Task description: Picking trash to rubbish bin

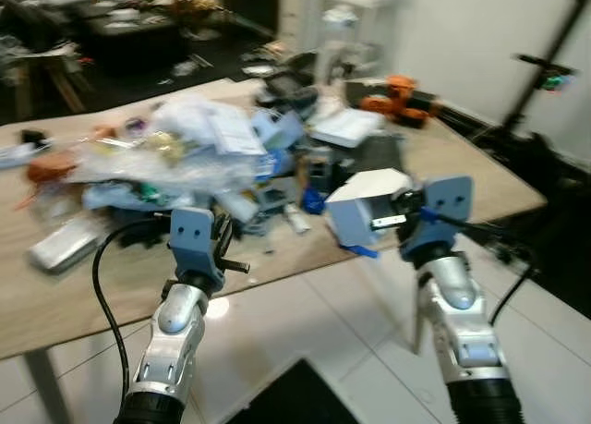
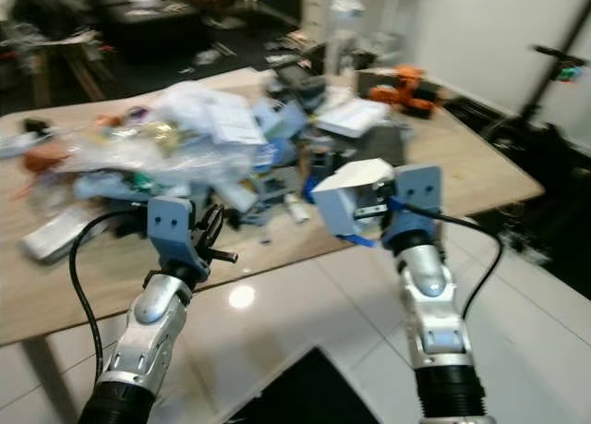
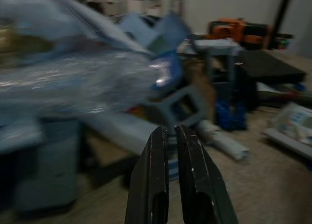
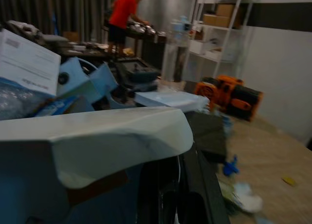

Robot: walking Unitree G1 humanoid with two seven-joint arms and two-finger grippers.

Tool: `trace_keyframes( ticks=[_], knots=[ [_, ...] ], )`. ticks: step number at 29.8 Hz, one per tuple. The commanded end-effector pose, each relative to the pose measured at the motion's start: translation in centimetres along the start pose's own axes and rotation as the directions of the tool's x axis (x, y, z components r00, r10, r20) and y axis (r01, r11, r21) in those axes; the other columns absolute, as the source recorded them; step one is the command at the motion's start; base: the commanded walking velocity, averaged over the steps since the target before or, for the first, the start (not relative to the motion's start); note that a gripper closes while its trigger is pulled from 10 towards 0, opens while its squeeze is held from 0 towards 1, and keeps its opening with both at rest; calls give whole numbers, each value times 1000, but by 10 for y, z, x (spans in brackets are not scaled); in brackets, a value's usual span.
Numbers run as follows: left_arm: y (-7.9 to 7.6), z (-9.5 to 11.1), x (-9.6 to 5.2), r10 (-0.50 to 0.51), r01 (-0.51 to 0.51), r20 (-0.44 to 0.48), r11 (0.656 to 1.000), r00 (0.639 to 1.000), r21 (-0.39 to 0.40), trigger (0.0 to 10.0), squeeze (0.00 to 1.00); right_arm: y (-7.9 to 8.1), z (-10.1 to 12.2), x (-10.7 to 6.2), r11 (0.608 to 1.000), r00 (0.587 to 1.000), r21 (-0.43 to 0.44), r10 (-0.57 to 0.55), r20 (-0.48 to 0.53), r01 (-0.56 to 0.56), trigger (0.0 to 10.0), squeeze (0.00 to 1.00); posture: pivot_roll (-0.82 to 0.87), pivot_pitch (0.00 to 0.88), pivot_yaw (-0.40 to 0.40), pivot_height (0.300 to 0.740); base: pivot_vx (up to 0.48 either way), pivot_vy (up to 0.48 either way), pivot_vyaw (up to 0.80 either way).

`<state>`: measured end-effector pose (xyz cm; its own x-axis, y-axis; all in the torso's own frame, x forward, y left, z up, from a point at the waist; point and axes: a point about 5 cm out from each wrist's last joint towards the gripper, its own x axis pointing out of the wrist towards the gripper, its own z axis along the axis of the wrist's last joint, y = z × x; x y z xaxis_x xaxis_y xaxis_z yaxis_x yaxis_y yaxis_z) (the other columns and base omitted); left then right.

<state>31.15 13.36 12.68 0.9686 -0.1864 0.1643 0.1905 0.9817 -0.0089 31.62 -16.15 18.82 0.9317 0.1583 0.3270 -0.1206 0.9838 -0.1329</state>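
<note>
The right tool (image 1: 399, 223) is gripping a white-and-blue carton (image 1: 365, 207) above the tabletop (image 1: 480, 179) edge — the hold looks off-centre, so the carton may be slipping as the robot is turning. The left tool (image 3: 176, 151), fingers pressed together and empty, is hovering beside the trash heap (image 1: 185, 156) — it could snag loose plastic. White floor tiles (image 1: 305, 313) are gleaming below; a person in red (image 4: 124, 16) is working far behind.

A big pile of trash (image 1: 199, 156) covers the middle of the table (image 1: 74, 290). The near edge is bare wood. The white box (image 1: 365, 207) blocks the right gripper (image 1: 392, 223).
</note>
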Motion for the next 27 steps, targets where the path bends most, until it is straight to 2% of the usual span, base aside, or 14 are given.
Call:
trace_keyframes(
  ticks=[1,27],
  knots=[
    [2,-3,-2,11,-11,-9,1000,1000,1,10000,0,0,3,1,1000,1000,-8,3,12,-3,10000,0,-42,58,22,740,0,0,-800],
    [0,1,2,-17,17,6,1000,1000,17,10000,0,3,6,3,999,999,-20,29,15,-29,10000,0,-50,67,6,740,0,0,-800]
  ],
)
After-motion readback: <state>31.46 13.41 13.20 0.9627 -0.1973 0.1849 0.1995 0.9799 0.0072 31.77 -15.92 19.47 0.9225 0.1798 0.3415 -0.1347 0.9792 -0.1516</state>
